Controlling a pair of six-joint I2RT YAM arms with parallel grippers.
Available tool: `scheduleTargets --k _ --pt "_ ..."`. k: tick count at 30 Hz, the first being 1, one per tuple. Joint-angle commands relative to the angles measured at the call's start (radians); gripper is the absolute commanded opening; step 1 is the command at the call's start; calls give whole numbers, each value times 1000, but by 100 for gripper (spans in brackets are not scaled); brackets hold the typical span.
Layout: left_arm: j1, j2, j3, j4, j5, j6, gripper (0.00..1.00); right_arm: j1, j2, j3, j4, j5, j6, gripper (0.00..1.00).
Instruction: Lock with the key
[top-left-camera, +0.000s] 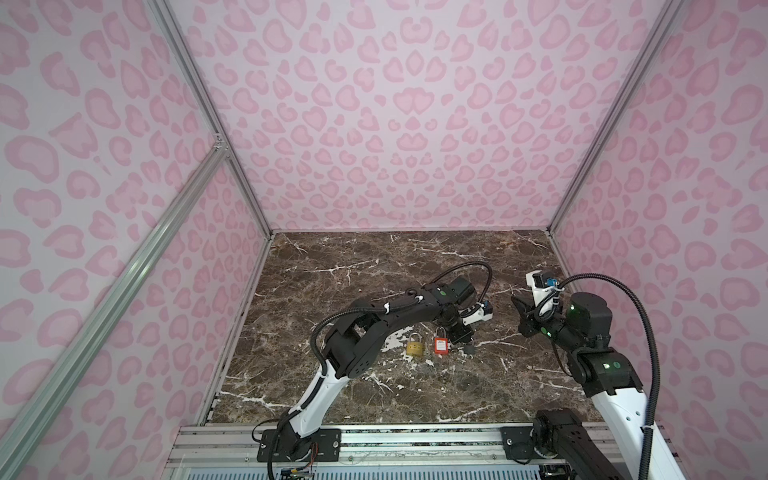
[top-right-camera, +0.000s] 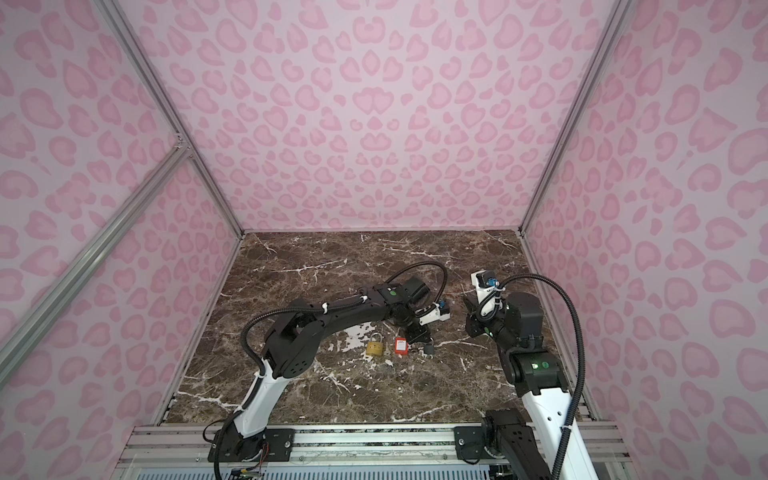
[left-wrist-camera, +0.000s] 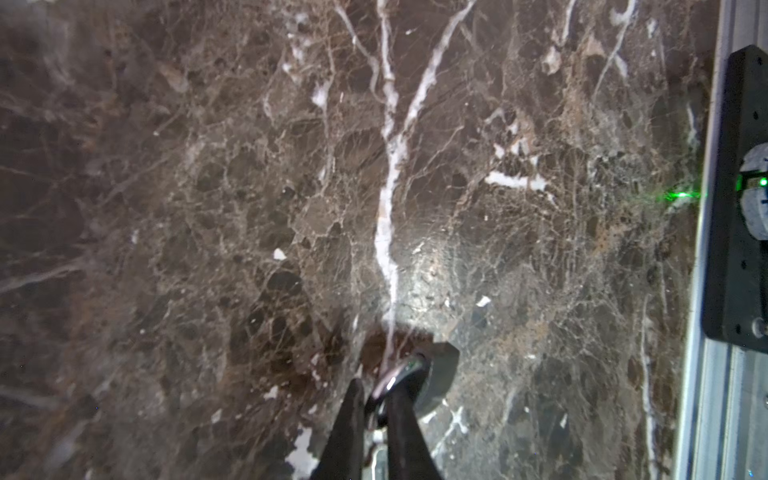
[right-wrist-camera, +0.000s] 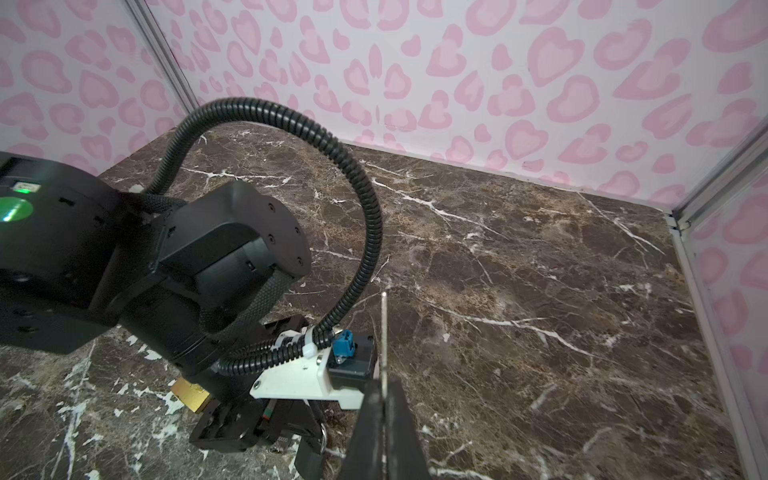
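1. The left gripper (left-wrist-camera: 384, 388), jaws narrow, pinches the grey padlock (top-left-camera: 469, 349) by its shackle, lower centre in both top views.
2. The right gripper (right-wrist-camera: 384, 390) is clamped on the key (right-wrist-camera: 384, 332), right of centre.
3. A red padlock (top-left-camera: 440, 345) and a brass padlock (top-left-camera: 414, 347) lie just left of the grey one.

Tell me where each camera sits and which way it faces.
Both top views: high over the near edge, looking down on the marble table; left arm, right arm, brass padlock, red padlock and grey padlock show.
Left wrist: on the left arm, facing down at the table; left claw pinches the grey padlock's shackle.
Right wrist: on the right arm, facing across the table to the back wall; right claw holds the key; left arm shows.
Shared: right wrist and top views both show the brass padlock.
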Motion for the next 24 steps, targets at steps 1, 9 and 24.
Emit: scheduleTargets --k 1,9,24 --pt "-1 21 17 -27 -52 13 16 -1 -4 -7 17 -1 7 0" --pt "-1 31 37 -32 -50 -1 19 0 -11 -14 9 -5 4 0" --pt "1 -162 -48 73 -92 -38 27 -41 -16 -78 107 -64 183 0"
